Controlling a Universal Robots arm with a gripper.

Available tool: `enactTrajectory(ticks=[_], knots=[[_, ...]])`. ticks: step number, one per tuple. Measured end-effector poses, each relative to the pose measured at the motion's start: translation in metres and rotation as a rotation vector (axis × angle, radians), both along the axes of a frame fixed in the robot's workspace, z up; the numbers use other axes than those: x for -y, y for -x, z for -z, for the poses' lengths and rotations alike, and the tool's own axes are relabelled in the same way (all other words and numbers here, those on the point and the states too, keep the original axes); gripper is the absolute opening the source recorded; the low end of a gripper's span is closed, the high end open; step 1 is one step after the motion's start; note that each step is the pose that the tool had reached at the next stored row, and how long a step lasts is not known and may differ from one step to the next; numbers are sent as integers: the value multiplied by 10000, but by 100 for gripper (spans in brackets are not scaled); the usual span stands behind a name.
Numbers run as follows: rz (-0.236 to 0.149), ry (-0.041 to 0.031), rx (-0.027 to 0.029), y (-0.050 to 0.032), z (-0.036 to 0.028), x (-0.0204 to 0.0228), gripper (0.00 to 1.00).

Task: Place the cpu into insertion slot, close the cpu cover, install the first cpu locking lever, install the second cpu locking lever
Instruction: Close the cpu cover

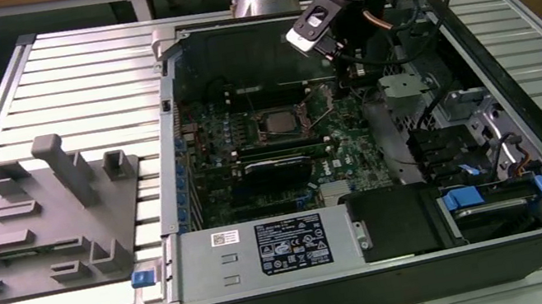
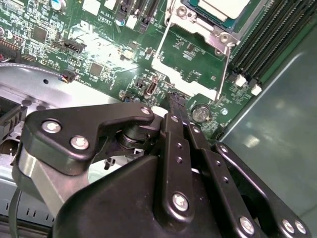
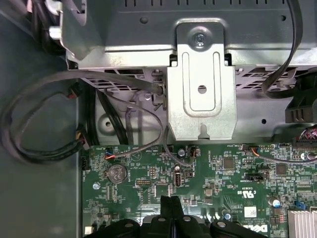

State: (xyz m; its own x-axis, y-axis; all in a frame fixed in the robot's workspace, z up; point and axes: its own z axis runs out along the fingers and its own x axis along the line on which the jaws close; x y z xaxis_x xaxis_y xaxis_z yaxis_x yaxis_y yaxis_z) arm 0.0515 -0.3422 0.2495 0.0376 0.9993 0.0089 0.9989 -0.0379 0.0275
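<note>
While the cpu [image 2: 223, 6] sits socketed, the gripper [image 2: 173, 104] hovers nearby, clenched empty.

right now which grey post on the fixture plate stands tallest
The round-topped post; it rises well above every other block on the fixture plate, which are all short.

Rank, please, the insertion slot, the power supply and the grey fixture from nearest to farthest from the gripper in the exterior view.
From the gripper:
1. insertion slot, on the board, just toward the exterior view's left of it.
2. power supply, at the near wall of the case.
3. grey fixture, outside the case on the table, at the exterior view's left.
</note>
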Motion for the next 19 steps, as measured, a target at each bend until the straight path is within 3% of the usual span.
enactTrajectory(ticks=[6,14,19], knots=[[-1,68,-1,-2,29,-2,11],[1,65,0,3,31,-2,11],[3,65,3,49,31,-2,11]])
